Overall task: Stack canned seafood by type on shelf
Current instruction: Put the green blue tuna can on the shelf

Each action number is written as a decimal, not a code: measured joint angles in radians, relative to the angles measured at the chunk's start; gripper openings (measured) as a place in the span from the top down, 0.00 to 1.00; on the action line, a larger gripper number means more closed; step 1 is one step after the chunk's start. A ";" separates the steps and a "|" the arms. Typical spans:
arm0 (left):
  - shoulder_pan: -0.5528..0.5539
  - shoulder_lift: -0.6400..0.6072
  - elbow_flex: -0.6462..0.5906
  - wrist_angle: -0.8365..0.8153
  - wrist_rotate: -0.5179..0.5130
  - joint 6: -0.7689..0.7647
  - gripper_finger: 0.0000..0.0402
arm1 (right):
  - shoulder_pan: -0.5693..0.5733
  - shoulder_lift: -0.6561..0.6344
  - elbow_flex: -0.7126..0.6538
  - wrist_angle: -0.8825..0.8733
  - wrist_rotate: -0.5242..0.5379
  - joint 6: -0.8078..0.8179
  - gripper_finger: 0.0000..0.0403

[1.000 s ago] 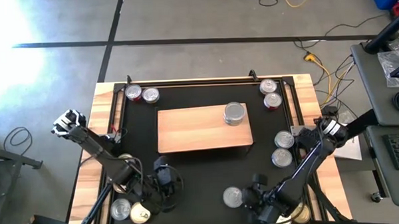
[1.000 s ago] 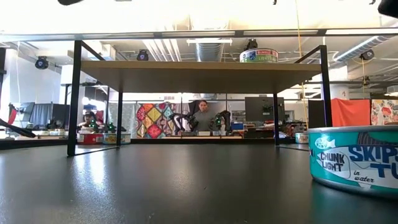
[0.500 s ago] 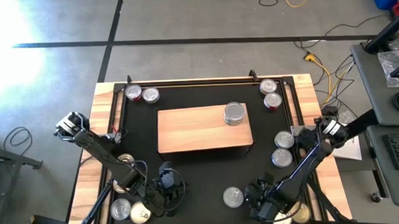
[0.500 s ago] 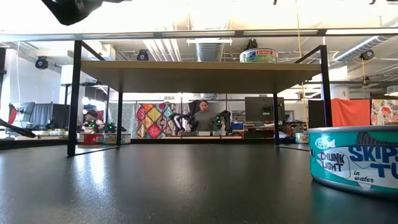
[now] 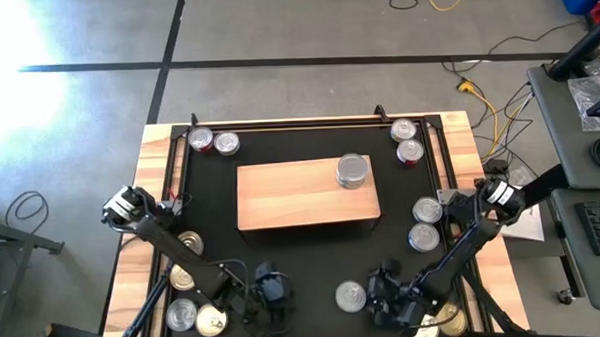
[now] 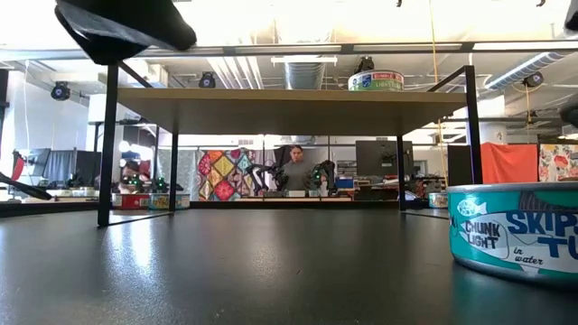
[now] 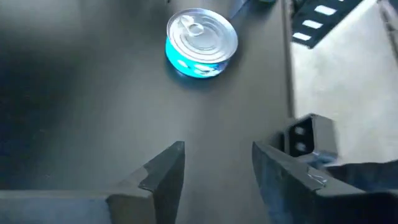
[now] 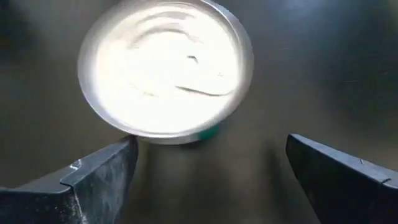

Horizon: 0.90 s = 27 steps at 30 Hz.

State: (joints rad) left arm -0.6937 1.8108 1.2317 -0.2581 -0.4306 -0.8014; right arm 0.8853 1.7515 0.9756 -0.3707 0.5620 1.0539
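The shelf (image 5: 306, 193) is a pale wood board on black legs with one tin (image 5: 352, 170) on top, toward its right end. A silver-lidded tin with a blue label (image 5: 349, 295) stands on the black mat near the front edge. My right gripper (image 8: 210, 146) hovers just right of it, wide open, with the tin's lid (image 8: 165, 68) right ahead of its fingers and nothing between them. My left gripper (image 7: 217, 149) is open over bare mat left of that tin (image 7: 201, 42), still a way off, and shows as a dark shape (image 6: 122, 27) in the low view.
Pairs of tins stand at the far left (image 5: 213, 142) and far right (image 5: 406, 142) corners. More tins sit on the right (image 5: 425, 224), along the left (image 5: 186, 261), near left (image 5: 195, 318) and near right (image 5: 438, 326). The shelf's black legs (image 6: 108, 144) stand mid-mat.
My left gripper has gone down and toward the table's near right, closer to the blue-labelled tin, and has dropped into the top of the low view. My right gripper has sunk lower beside that tin. No tin has moved.
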 joint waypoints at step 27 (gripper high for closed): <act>0.132 0.278 0.069 0.152 0.232 0.183 0.56 | -0.017 0.192 -0.127 0.703 0.214 -0.369 0.01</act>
State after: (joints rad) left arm -0.5615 2.0892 1.3005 -0.1056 -0.1989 -0.6186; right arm 0.8682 1.9430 0.8484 0.3323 0.7758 0.6850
